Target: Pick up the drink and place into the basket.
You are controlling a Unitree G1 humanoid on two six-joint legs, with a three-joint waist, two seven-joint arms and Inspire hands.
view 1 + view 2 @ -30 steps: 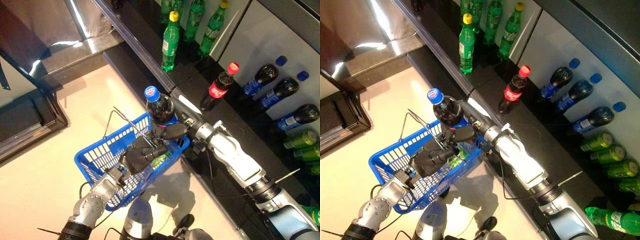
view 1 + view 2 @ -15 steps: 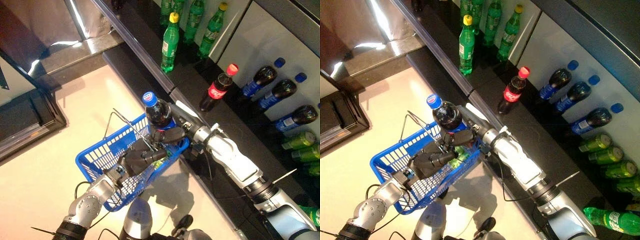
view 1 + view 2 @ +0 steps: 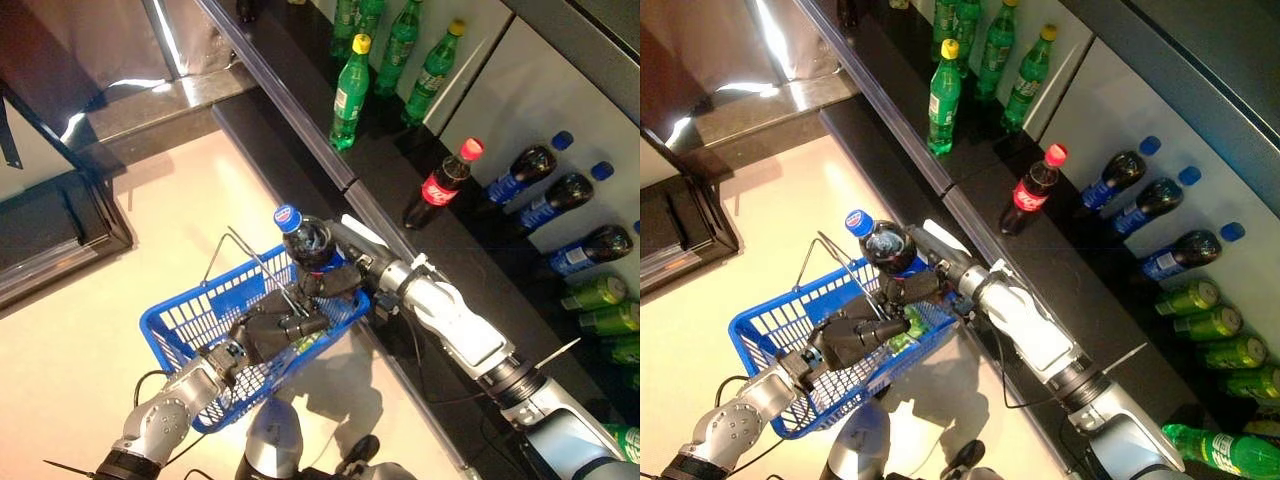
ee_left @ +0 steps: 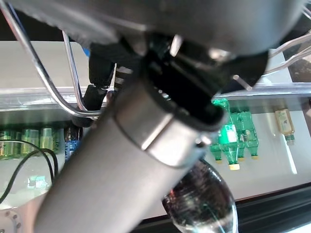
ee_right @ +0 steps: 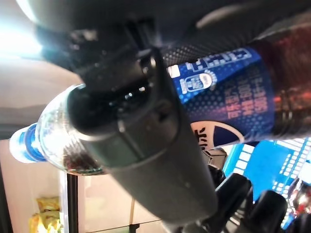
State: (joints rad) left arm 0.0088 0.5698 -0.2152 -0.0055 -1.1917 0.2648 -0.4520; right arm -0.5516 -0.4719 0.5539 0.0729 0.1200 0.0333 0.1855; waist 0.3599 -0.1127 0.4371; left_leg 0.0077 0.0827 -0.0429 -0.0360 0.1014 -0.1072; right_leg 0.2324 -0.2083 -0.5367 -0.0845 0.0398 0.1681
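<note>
You are at the placing step: your right hand [image 3: 335, 280] is wrapped around the cola bottle [image 3: 305, 240], upright just above the far rim of the blue basket [image 3: 185, 325]. Your left hand [image 3: 275, 330] grips the wire handle [image 3: 245, 258]. Next, I judge, lower the bottle inside before loosening your fingers.

The drink [image 5: 228, 102] carries a blue label whose small print cannot be made out.

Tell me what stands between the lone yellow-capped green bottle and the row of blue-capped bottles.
In both eye views, one red-capped cola bottle stands between the green bottle and the blue-capped bottles; the rest is bare dark ledge.
</note>
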